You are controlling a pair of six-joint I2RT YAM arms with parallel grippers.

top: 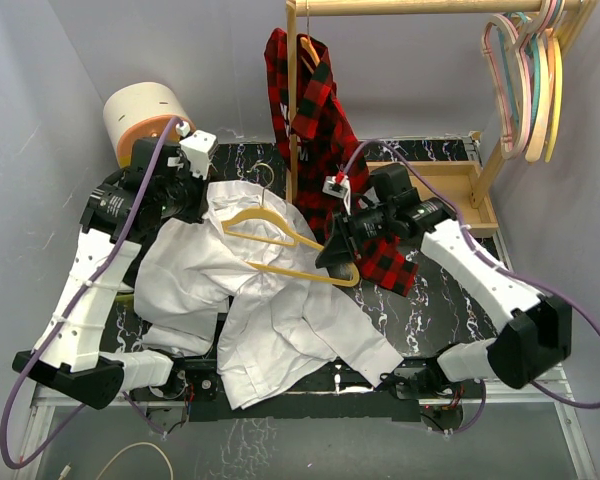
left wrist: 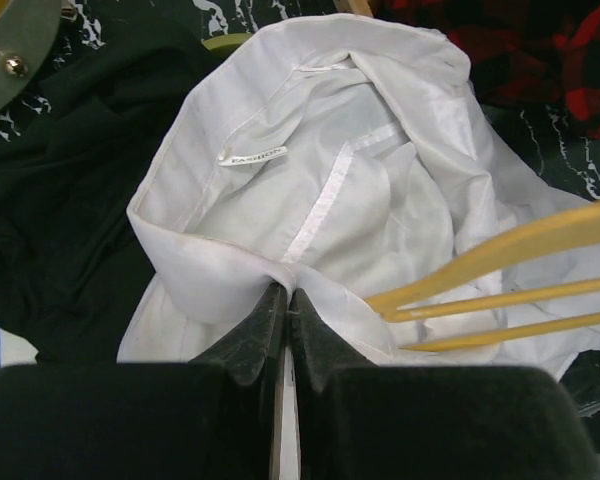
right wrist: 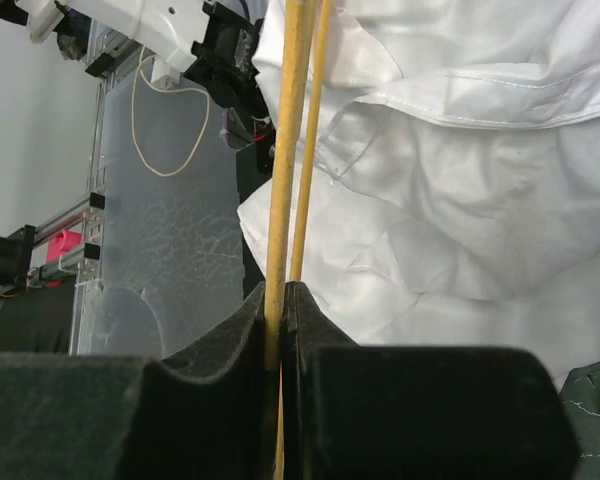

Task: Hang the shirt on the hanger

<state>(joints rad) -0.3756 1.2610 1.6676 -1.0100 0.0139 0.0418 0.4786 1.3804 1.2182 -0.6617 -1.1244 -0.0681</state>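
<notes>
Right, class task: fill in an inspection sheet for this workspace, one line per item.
Surface: black marbled table, largely under cloth.
Job's things: shirt spread out and crumpled; hanger held up over it.
Clutter: plaid shirt hanging from the rack; black garment beside the collar; pastel hangers on the rail.
Grippers: left gripper shut on the shirt's neck edge; right gripper shut on the hanger.
Cables: purple cable along each arm.
Surroundings: wooden rack, grey walls.

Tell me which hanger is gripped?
The pale yellow hanger over the white shirt, pinched by the right end effector; the pastel hangers hang on the rack.
</notes>
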